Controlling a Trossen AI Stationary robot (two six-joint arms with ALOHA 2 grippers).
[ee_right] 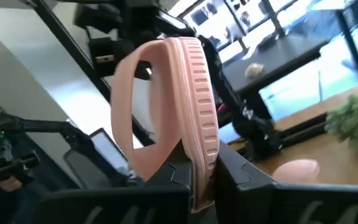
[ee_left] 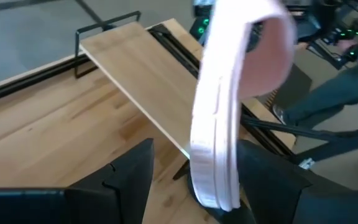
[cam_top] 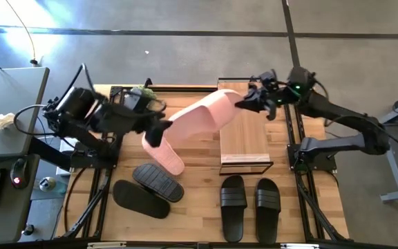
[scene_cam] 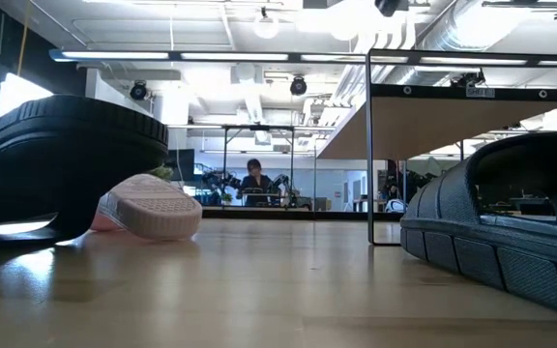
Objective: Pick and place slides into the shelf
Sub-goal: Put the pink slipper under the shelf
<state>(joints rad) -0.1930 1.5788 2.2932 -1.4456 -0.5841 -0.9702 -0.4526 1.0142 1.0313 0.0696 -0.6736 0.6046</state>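
1. The pink slide (cam_top: 199,119) hangs in the air between both arms, over the shelf's (cam_top: 244,142) left edge.
2. The right gripper (cam_top: 244,104) pinches its rim tight; the left gripper (cam_top: 159,131) is open around the other end, not gripping it (fingers spread).
3. One gripper should probably release before the other lowers it flat.

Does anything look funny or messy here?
Yes. One pink slide hangs in the air, pinched at one end by the right end effector, with the left end effector open around the other end. Two black slides lie upside down and crooked, unlike the neat pair.
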